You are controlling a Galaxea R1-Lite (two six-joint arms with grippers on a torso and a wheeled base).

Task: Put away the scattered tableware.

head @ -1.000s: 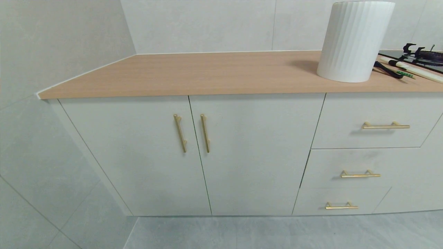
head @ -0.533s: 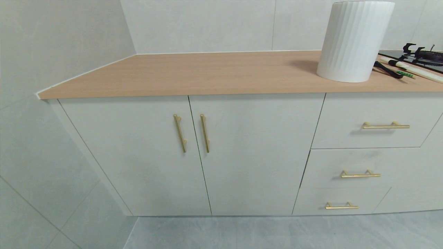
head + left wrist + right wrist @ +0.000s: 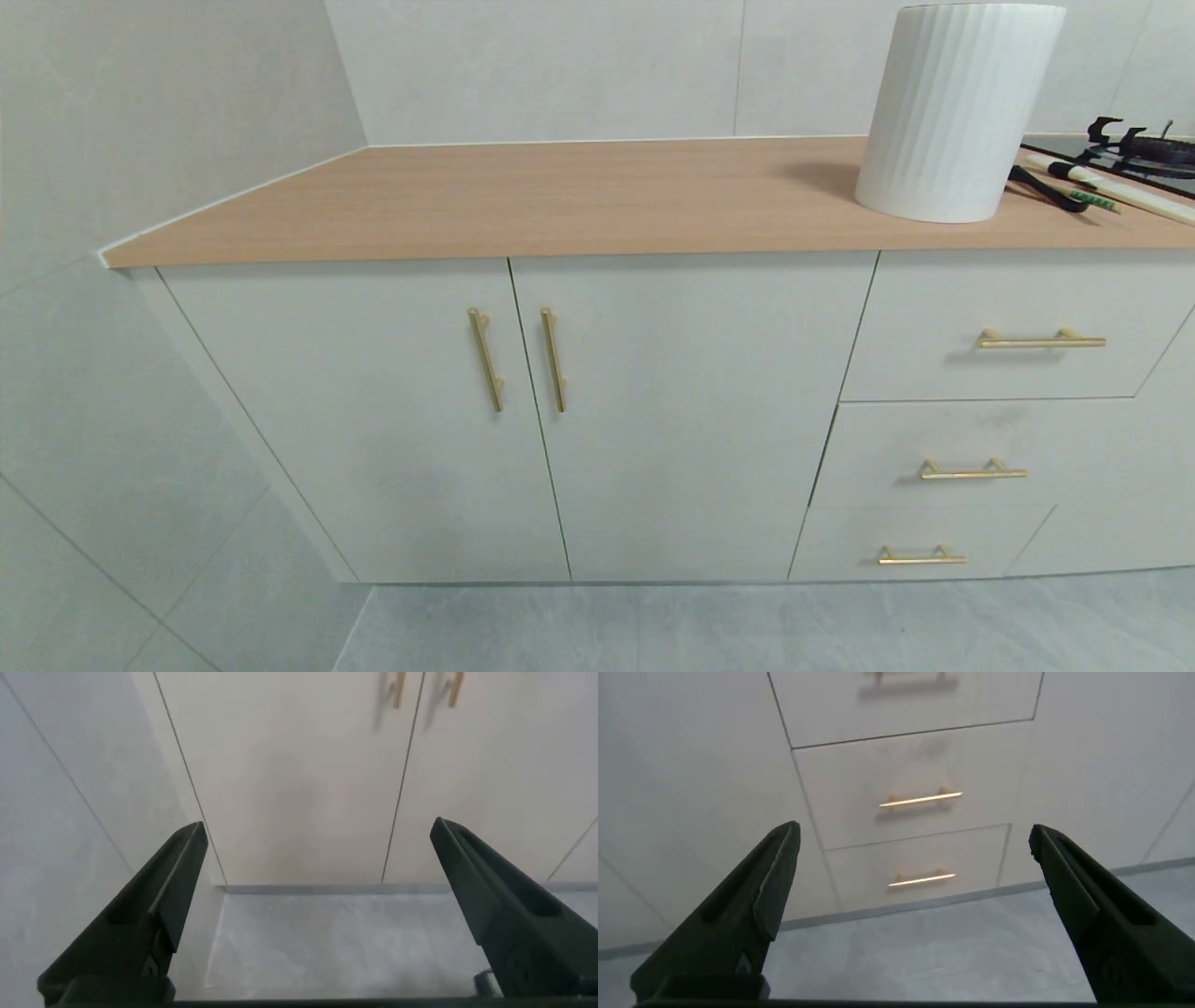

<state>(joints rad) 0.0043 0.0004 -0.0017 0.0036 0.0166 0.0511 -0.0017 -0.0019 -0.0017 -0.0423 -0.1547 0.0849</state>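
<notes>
**While the tableware waits on the tabletop, both arms hang low and empty**

As seen from the head view, the scattered tableware lies at the far right end of the wooden tabletop. It is a black-handled utensil and a few pale sticks, one with a green band. The pieces rest just beside a tall white ribbed container, between it and the black hob grate. Below are two closed cabinet doors with brass handles and, to their right, a stack of three closed drawers.

In the left wrist view, the left jaws are spread wide with nothing between them. They point at the foot of the cabinet doors and the grey floor.

In the right wrist view, the right jaws gape just as wide and grip nothing. They face the lower drawers and their brass handles.

The job looks to be at its opening step, the approach, with no piece lifted yet. The next move probably calls for shifting to the right and raising an arm to tabletop height. The right arm is on the nearer side. The thin sticks lie flat, so the jaws would need to narrow and come down across them. The ribbed container seems the likely home, though a drawer is possible.
</notes>
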